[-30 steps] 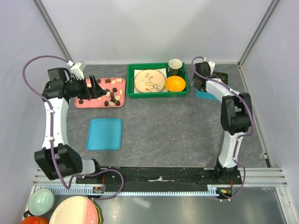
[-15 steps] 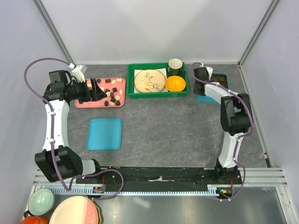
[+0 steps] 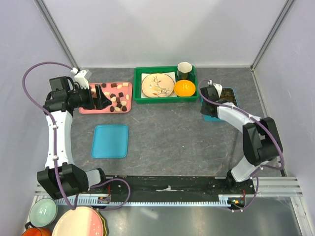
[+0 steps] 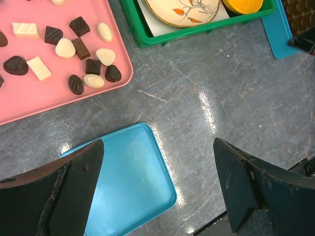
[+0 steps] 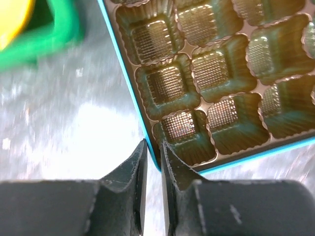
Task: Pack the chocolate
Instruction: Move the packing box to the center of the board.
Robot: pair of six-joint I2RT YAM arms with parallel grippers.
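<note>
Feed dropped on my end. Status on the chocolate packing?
Left gripper open, empty. Right gripper pinching blue box rim, visible cells empty. Chocolates on pink tray. Green bin sits between tray and box.

Robotics lab cell, white enclosure walls, aluminium rail, grey tabletop.

1. I can read no text, label, brand or number in any view (I checked all three).
2. The plate in the green crate bears only a painted branch, no lettering.
3. The chocolate shows no legible stamp.
</note>
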